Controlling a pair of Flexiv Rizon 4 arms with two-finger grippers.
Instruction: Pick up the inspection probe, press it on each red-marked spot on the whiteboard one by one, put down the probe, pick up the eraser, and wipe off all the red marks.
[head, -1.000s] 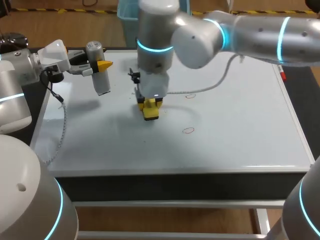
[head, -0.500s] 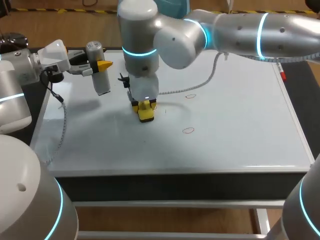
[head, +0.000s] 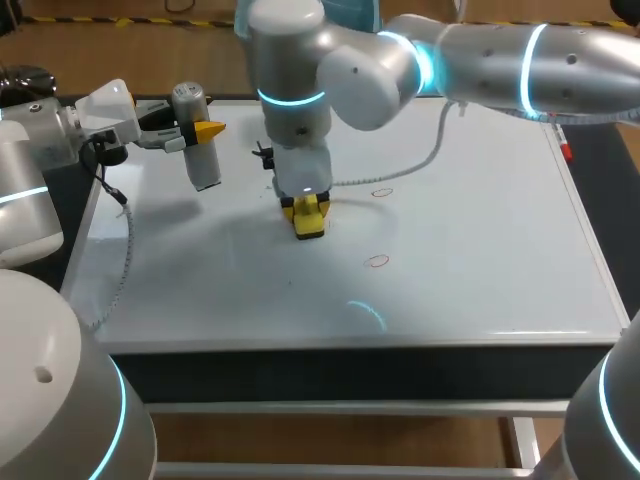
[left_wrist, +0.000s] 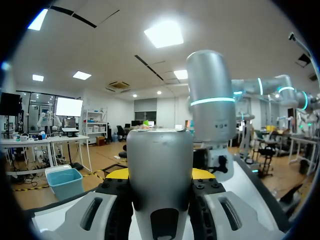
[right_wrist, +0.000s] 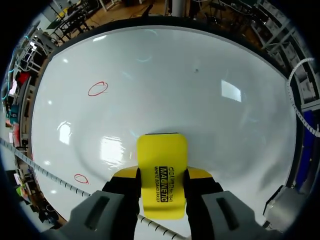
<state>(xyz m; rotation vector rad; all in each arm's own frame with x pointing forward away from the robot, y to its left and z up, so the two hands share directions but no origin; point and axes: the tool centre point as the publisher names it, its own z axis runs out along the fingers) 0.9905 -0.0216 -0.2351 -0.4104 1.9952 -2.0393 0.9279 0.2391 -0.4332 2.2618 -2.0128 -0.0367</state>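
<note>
Eraser (right_wrist: 161, 170) is showing bright yellow with a block of black print. Whiteboard (head: 480, 250) is reading glossy white and carrying two red marks (head: 376, 261), both thin oval outlines. Probe (left_wrist: 160, 165) is presenting a plain silver-grey body. Left gripper (head: 203, 131) and right gripper (head: 308, 218) are showing yellow tips on black fingers. Left arm (head: 25, 190) and right arm (head: 520, 65) are appearing silver-grey, ringed by glowing cyan bands.
</note>
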